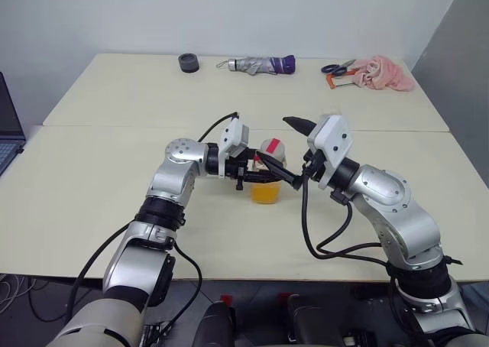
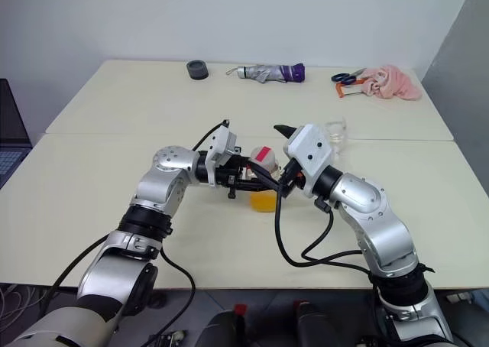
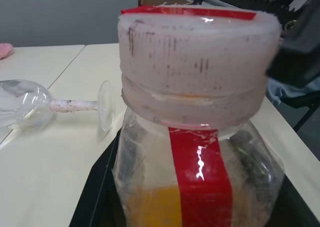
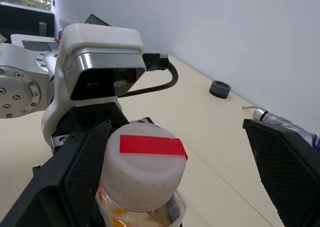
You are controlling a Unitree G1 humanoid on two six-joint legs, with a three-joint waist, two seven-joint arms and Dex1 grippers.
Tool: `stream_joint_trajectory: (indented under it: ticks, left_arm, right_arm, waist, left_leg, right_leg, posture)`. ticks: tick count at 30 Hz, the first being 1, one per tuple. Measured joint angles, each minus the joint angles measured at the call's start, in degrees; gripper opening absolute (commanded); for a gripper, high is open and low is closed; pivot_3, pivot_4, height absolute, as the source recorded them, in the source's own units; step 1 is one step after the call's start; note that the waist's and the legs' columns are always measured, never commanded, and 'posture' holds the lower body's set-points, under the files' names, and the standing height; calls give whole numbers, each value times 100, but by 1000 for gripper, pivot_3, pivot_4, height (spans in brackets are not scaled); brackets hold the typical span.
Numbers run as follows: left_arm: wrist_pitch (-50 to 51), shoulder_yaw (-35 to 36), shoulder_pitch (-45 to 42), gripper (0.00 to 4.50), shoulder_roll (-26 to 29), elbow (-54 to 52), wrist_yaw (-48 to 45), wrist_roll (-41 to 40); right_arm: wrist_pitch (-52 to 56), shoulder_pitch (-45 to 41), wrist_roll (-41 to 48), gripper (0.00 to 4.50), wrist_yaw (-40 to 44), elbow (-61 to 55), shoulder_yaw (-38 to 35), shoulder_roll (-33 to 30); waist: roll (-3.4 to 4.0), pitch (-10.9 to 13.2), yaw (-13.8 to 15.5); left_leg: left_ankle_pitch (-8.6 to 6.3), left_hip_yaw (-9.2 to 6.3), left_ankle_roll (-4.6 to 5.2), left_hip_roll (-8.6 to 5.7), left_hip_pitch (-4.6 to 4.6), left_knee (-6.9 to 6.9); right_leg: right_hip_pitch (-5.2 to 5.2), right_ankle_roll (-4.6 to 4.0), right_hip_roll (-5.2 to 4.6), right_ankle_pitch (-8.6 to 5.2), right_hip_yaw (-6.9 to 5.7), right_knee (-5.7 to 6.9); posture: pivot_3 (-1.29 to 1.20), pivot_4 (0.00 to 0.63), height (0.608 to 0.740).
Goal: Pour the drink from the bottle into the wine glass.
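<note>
- The small clear plastic bottle with a squarish body (image 3: 200, 187) is held upright in the air by the left end effector, above the middle of the cream worktop (image 1: 114, 209). It carries a vertical red label strip, and its white cap (image 4: 142, 172) has a red strip across the top. No writing or brand can be read on either strip; the cap's side shows only dark scuff marks.
- The translucent orange drink (image 1: 265, 192) fills only the lowest part of the bottle.
- The left end effector (image 1: 248, 173) is clamped narrow on the bottle's body, reaching in from the left; its black fingers sit against the bottle's sides and are largely hidden behind it in the left wrist view.
- The right end effector (image 4: 175, 177) stands spread wide, one finger (image 4: 75, 182) just beside the cap and the other well apart from it, closed on nothing.
- The clear stemmed wine glass (image 3: 30, 104) lies on its side on the worktop, right of the bottle, partly cut off in the left wrist view. In the right eye view it shows faintly behind the right arm (image 2: 334, 129).
- Along the far edge lie a dark round roll (image 1: 189, 63), a folded grey and purple umbrella (image 1: 260, 64), blue-handled scissors (image 1: 336, 68) and a crumpled pink cloth (image 1: 382, 73).
- A laptop (image 1: 8, 133) is cut off at the left edge.
</note>
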Motion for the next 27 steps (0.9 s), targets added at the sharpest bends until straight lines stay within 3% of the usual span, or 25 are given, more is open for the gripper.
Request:
stream_joint_trajectory:
  ticks: [27]
  left_arm:
    - [-214,29,-2,1723,27,132,106,76]
  right_arm:
    - [374,419,697,4500,130,-416,-543,-446]
  waist:
    - [0,0,0]
  left_leg:
    - [0,1,0,-1,0,0]
  right_leg:
    - [0,0,0,0,1,0]
  posture:
    - [0,150,740]
